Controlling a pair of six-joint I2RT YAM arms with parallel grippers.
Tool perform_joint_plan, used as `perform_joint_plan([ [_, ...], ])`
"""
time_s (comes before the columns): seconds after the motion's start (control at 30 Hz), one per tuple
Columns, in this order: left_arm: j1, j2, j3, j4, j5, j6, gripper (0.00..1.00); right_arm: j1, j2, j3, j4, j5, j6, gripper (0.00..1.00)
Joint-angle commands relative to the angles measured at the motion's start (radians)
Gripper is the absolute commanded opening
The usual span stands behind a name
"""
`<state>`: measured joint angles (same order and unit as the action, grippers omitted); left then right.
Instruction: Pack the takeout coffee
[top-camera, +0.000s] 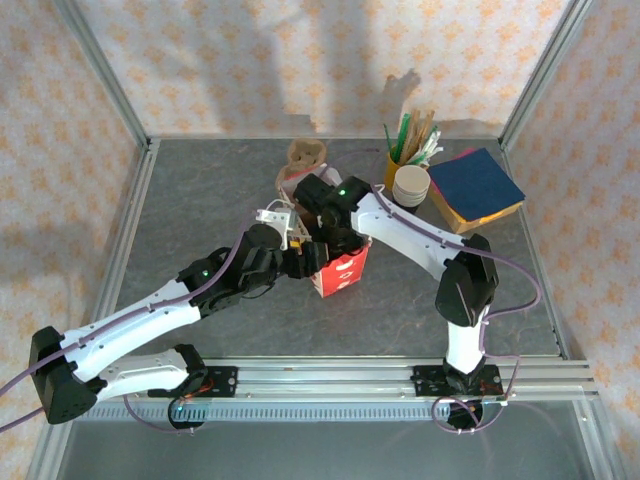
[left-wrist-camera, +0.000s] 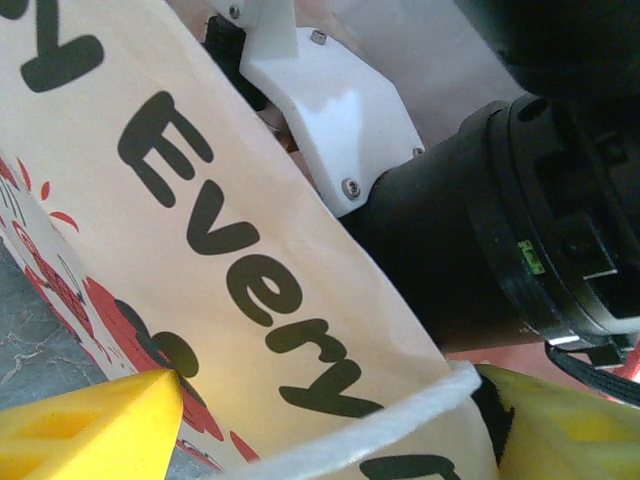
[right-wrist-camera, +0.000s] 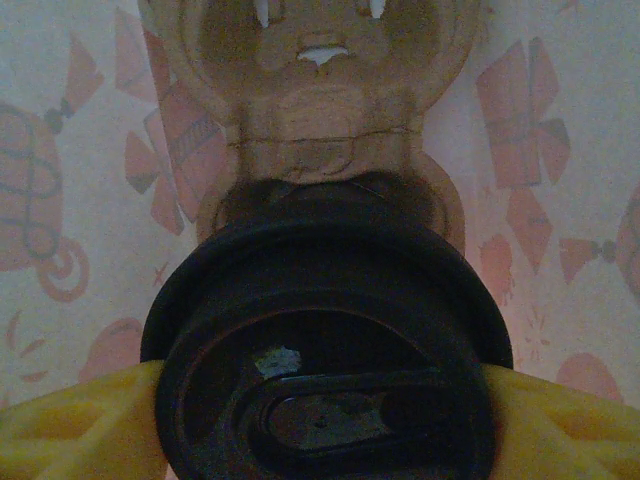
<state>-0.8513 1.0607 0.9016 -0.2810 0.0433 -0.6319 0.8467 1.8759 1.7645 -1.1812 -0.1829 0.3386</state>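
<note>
The red printed bag (top-camera: 342, 272) stands mid-table with both grippers at its mouth. My right gripper (top-camera: 335, 235) reaches down into it, shut on the takeout coffee (right-wrist-camera: 325, 360), a black cup with a round black lid between the yellow fingers (right-wrist-camera: 70, 425). The bag's pale inner wall (right-wrist-camera: 560, 150) surrounds the cup, and a brown pulp carrier (right-wrist-camera: 320, 130) lies just beyond it. My left gripper (left-wrist-camera: 330, 430) is open and straddles the bag's cream side (left-wrist-camera: 220, 250) and white handle (left-wrist-camera: 400, 410), one yellow finger (left-wrist-camera: 90, 430) on each side.
At the back right stand a yellow cup of stirrers and straws (top-camera: 412, 140), a stack of white-rimmed cups (top-camera: 411, 186) and a pile of blue and yellow napkins (top-camera: 476, 187). A brown pulp piece (top-camera: 307, 153) sits behind the bag. The right arm's wrist (left-wrist-camera: 480, 230) is close above the left fingers.
</note>
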Motion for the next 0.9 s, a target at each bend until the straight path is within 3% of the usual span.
perform_joint_plan([
  [0.0,-0.002,0.002,0.030,-0.031,-0.032,-0.015,0.76,0.016,-0.010,0.027,-0.023,0.016,-0.014,0.72],
  [0.87,0.029,0.016,0.038,-0.043,-0.015,-0.035,0.76,0.031,-0.043,-0.008,0.000,0.042,-0.024,0.80],
])
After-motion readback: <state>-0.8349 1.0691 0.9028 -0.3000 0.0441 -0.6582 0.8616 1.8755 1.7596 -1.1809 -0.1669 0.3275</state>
